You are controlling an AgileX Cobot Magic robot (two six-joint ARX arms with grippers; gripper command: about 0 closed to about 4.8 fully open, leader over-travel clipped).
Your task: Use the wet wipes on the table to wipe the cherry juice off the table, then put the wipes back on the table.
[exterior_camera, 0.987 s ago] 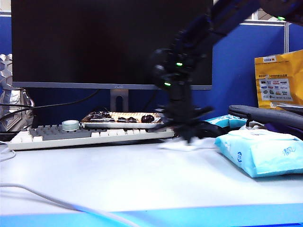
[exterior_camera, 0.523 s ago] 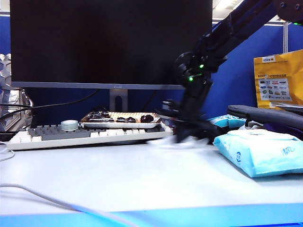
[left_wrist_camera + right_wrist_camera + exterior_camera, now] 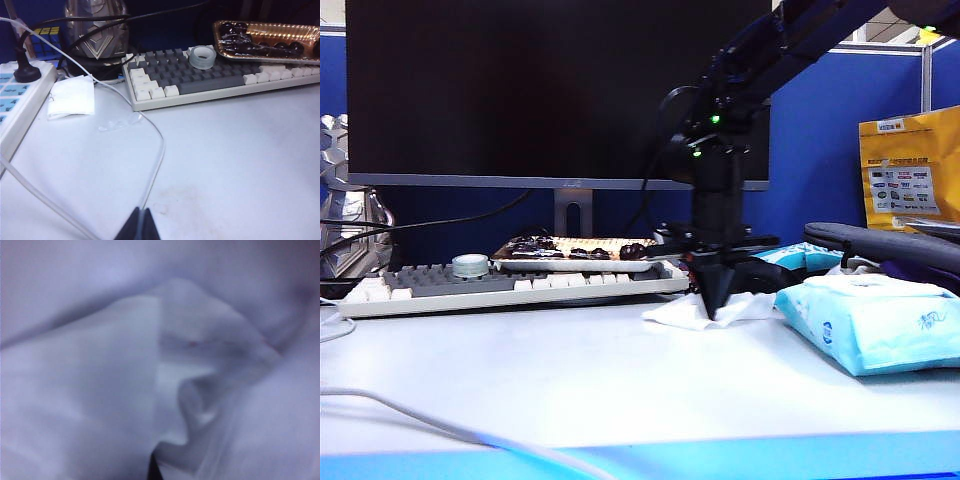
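The wet wipes (image 3: 685, 312) lie as a crumpled white sheet on the table (image 3: 570, 380), just off the keyboard's right end. My right gripper (image 3: 713, 305) points straight down into the sheet and is shut on it. In the right wrist view the bunched wet wipes (image 3: 100, 390) fill the picture around the dark right gripper (image 3: 154, 467), and a tiny red speck (image 3: 192, 343) marks the cloth. No clear cherry juice stain shows on the table. My left gripper (image 3: 141, 226) rests low over the table (image 3: 240, 150), fingers together, with nothing held.
A keyboard (image 3: 510, 285) carries a tape roll (image 3: 470, 265) and a tray of dark cherries (image 3: 575, 252), with a monitor (image 3: 550, 90) behind them. A puffy blue pack (image 3: 875, 325) lies right of the sheet. A cable (image 3: 155, 160), a white folded paper (image 3: 72, 97) and a power strip (image 3: 20, 95) lie by the left arm.
My right arm leaned over to the right and has come back upright, dragging the white sheet with it. The sheet is still moving. The left arm has not moved.
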